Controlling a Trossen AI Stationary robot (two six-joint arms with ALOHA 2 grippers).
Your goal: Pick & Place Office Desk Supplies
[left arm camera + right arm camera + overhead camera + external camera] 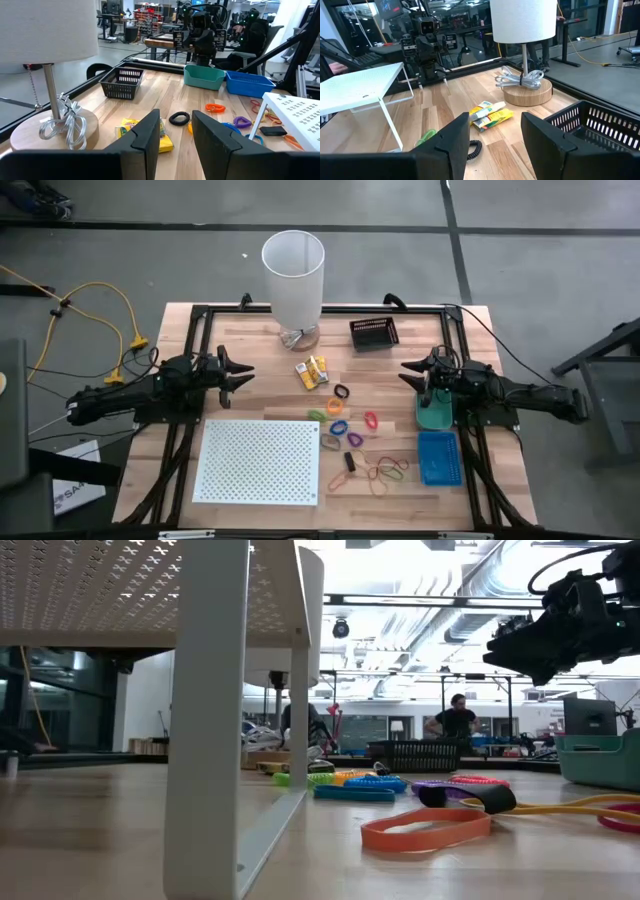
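Both the left gripper (246,370) and right gripper (405,371) hover spread and empty at opposite desk (240,340) edges. The yellow-orange packets (312,372) and coloured loops (345,423) lie mid-desk; thin bands may slip a pinch.
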